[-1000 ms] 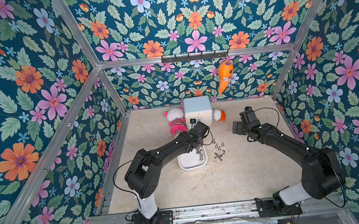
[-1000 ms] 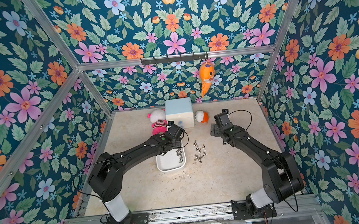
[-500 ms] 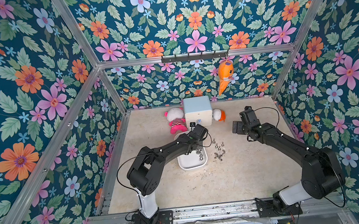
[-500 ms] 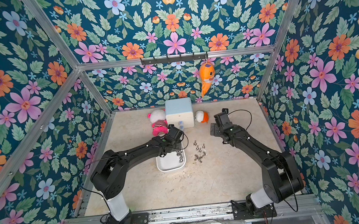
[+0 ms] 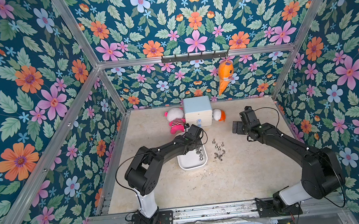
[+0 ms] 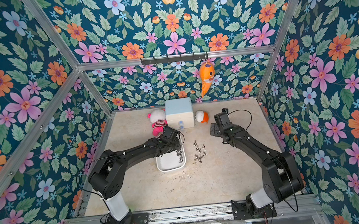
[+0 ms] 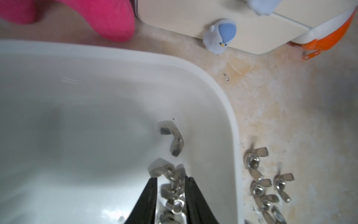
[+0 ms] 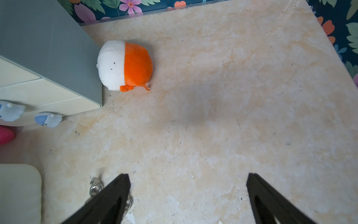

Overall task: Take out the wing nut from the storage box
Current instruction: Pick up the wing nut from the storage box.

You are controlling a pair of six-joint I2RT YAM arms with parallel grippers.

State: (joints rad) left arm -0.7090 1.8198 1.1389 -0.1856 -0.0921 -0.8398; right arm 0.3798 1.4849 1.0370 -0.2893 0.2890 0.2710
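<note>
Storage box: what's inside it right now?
One wing nut lies apart by a wall; a cluster of nuts sits beside it, the left tool open over it. The rest of the storage box floor looks bare. In both top views the left arm covers its far part.

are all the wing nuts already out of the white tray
No, several wing nuts lie inside the storage box, by the left gripper.

Pale-blue-topped white drawer cabinet [image 5: 197, 110] at back wall, 2 bird-shaped knobs [image 8: 48, 119] on front. Pink plush [image 5: 176, 123] just beside 1 side, orange-and-white plush [image 5: 219, 114] beside the other. Orange fish toy [image 5: 225, 74] hanging from black hook rail [image 5: 193, 57] above. Beige tabletop [image 5: 236, 178], floral walls [image 5: 37, 85].
</note>
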